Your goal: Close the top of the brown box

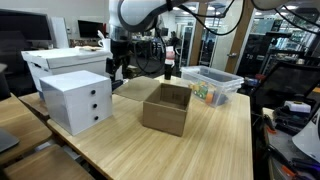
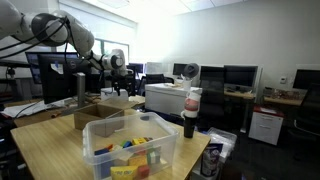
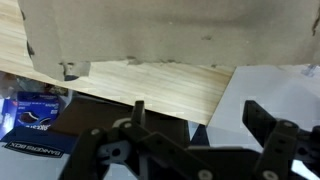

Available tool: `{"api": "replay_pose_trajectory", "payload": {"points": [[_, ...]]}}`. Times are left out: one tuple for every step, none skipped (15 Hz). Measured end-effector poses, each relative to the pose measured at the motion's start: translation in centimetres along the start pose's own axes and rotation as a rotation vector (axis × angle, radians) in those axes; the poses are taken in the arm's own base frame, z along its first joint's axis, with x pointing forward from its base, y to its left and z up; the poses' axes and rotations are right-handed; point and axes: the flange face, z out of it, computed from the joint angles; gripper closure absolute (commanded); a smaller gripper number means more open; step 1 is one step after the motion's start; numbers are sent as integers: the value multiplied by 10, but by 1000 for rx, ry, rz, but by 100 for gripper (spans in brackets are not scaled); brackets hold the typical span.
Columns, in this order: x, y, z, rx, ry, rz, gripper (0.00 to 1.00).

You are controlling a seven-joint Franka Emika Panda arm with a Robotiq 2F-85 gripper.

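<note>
Pale wooden table [image 1: 215,140] carries a small plain brown cardboard box [image 1: 166,108] mid-surface, top [image 1: 172,92] open. Black gripper [image 1: 118,70] hovers behind, jaws spread, empty; seemingly approaching, it must next reach a flap.

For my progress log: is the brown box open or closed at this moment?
Open. In an exterior view the brown box shows its inside from above; nothing covers it.

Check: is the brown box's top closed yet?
No, the brown box stands open, its inside visible from above in an exterior view.
</note>
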Motion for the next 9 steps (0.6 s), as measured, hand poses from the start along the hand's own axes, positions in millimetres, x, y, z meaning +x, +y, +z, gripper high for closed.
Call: {"api": "replay_pose_trajectory", "payload": {"points": [[1,0,2,0,-6,1,0],[3,0,4,-1,-13,2,1],[4,0,6,-1,-18,3,26],[5,0,8,-2,-27,4,26],[6,0,11,-3,-35,5,27],[6,0,13,-4,-40,5,32],[7,0,15,-3,-46,7,37],[7,0,18,-3,-51,8,43],[7,1,20,-2,-56,9,49]]}}
